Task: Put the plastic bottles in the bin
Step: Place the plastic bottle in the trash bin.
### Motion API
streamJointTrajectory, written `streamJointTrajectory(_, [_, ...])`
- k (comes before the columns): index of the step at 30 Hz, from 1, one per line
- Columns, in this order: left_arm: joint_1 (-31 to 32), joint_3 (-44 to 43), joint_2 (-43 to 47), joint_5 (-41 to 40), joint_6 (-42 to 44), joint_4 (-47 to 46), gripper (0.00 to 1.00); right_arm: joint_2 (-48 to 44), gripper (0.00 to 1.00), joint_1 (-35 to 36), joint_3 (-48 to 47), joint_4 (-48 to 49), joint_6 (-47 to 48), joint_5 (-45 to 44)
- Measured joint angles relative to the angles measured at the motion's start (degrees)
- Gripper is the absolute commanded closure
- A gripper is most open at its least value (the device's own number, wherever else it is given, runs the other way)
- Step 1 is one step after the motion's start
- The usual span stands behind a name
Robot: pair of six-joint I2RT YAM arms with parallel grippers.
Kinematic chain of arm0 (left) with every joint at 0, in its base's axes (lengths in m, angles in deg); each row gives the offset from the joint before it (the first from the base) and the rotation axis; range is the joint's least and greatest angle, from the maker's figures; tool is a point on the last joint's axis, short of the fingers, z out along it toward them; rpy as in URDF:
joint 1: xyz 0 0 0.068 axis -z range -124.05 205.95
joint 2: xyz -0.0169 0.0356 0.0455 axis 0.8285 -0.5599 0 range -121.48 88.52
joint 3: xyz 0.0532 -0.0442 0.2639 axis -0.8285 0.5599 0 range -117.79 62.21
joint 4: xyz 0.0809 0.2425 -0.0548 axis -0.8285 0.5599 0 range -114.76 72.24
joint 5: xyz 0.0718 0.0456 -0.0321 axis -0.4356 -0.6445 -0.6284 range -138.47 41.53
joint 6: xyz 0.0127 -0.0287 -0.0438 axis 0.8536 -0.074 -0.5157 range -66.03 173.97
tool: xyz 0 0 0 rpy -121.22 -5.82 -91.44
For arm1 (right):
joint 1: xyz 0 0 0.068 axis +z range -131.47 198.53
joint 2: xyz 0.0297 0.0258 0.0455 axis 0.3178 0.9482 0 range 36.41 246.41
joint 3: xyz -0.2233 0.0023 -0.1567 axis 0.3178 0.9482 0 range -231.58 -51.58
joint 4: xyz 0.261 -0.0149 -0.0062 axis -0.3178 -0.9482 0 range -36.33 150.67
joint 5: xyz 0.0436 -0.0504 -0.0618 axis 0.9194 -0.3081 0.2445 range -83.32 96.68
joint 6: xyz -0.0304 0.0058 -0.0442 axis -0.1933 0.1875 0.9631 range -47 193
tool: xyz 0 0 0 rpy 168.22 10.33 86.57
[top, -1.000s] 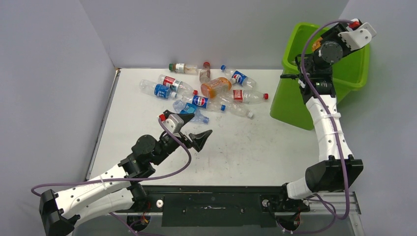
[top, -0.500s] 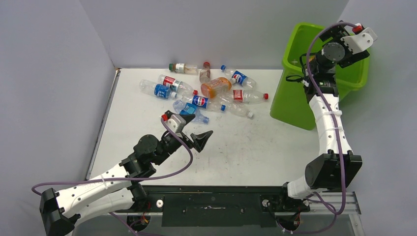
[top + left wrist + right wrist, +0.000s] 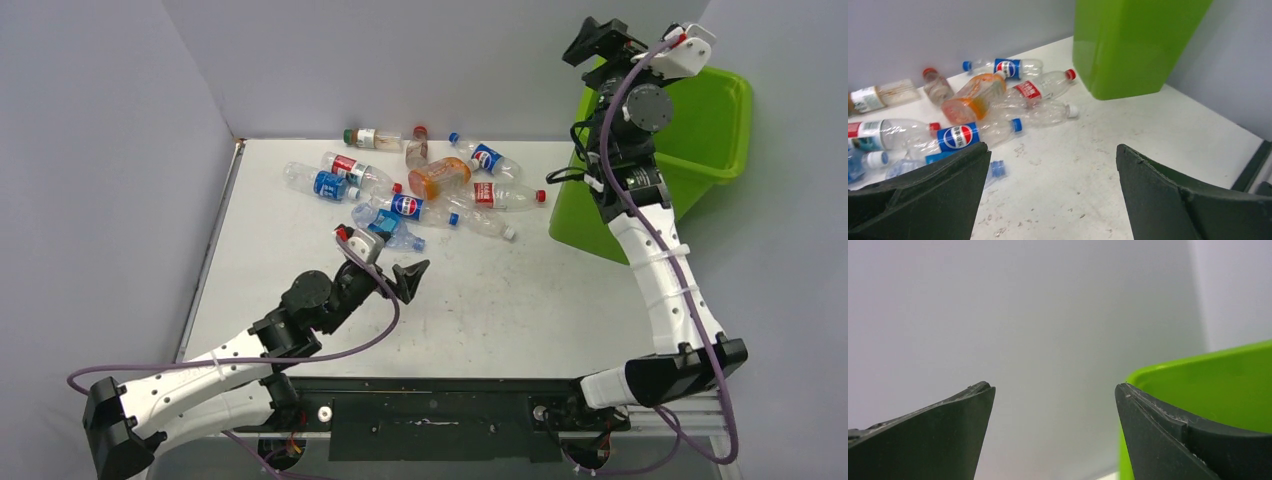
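Note:
Several plastic bottles [image 3: 438, 177] lie in a heap at the table's far middle, among them an orange one and blue-labelled ones [image 3: 407, 206]. The lime-green bin [image 3: 720, 120] stands at the right edge. My left gripper [image 3: 408, 277] hovers open just in front of the heap, holding nothing. In the left wrist view its gripper [image 3: 1053, 150] frames bare table, with a blue-labelled bottle [image 3: 960, 136] by the left finger and the bin [image 3: 1133, 45] ahead. My right gripper [image 3: 603, 40] is raised above the bin's left rim, open and empty. The right wrist view shows that gripper [image 3: 1054, 387] facing the wall beside the bin [image 3: 1208, 375].
Grey walls close in the table on the left, back and right. A dark gap [image 3: 228, 200] runs along the table's left edge. A green-capped bottle [image 3: 368, 137] lies against the back wall. The table [image 3: 520, 290] in front of the heap is scuffed white.
The right wrist has swung up and to the left, from over the bin's inside to above its left rim. The left gripper has edged slightly toward the heap.

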Motion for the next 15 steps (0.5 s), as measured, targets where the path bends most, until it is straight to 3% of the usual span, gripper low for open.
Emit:
streamJointTrajectory(6, [-0.02,-2.82,-4.42,-9.07,1.90,5.68,0.04,-9.14,0.05,8.11,6.75,0.17,-4.00,12.70])
streamJointTrajectory(11, [-0.94,-5.84,-8.35,-15.67,3.30,10.14,0.04,-17.14,0.05,15.47,24.90,1.40,-7.96,19.65])
streamJointTrajectory(15, [-1.77,-6.32,-9.29,-17.94,4.22,12.39,0.04,-17.25,0.04,18.91,39.78,0.09,-10.05,23.34])
